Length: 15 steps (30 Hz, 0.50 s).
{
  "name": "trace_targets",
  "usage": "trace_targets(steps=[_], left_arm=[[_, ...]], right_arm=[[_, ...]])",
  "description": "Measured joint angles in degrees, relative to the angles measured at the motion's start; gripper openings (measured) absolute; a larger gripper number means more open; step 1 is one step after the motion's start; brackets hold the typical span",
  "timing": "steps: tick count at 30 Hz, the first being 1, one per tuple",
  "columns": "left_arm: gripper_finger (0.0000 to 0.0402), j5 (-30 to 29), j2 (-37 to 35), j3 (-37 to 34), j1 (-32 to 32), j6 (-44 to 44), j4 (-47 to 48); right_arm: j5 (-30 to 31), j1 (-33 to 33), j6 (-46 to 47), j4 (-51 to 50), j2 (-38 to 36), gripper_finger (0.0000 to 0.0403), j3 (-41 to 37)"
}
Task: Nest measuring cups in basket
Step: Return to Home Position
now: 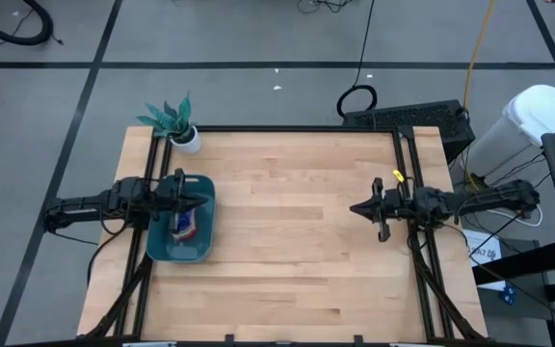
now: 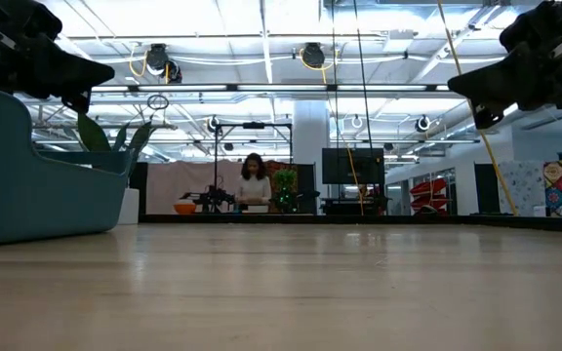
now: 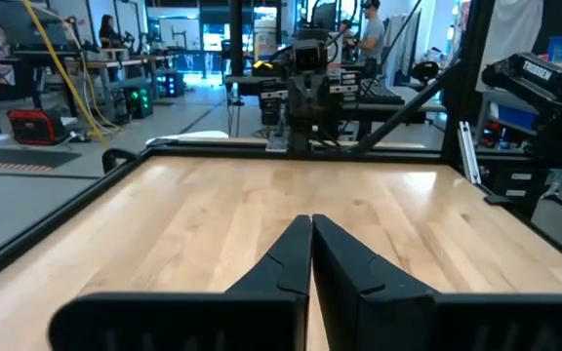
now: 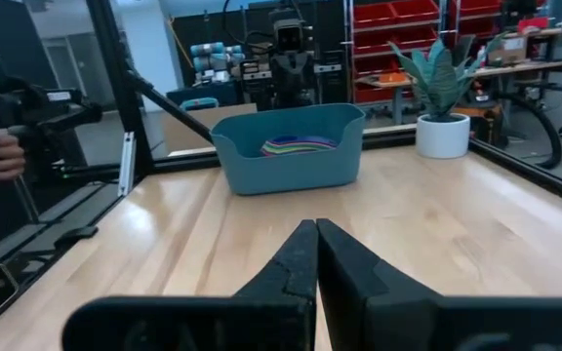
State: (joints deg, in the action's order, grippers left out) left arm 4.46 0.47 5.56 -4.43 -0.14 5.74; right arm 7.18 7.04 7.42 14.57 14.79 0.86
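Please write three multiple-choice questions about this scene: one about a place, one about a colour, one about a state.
1. Where is the basket? A) table's left side B) centre C) right edge
2. What colour is the plant's pot? A) red B) white C) black
3. How is the right claw? A) wide open B) shut on a cup C) shut, empty
Answers: A, it sits below the left claw; B, the pot is white; C, its fingers meet with nothing between.

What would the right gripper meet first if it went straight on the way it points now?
Probably the basket, past bare table; height is unclear, so the right gripper might instead reach the left gripper above it.
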Motion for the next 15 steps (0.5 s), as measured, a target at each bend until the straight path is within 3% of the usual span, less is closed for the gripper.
trace_targets(steps=[15], left_arm=[[0.0004,-0.02,0.00,0.00,0.00,-0.07,0.09]], right_arm=[[-1.36,-0.65,2.39,0.37,0.00,0.0000,0.00]])
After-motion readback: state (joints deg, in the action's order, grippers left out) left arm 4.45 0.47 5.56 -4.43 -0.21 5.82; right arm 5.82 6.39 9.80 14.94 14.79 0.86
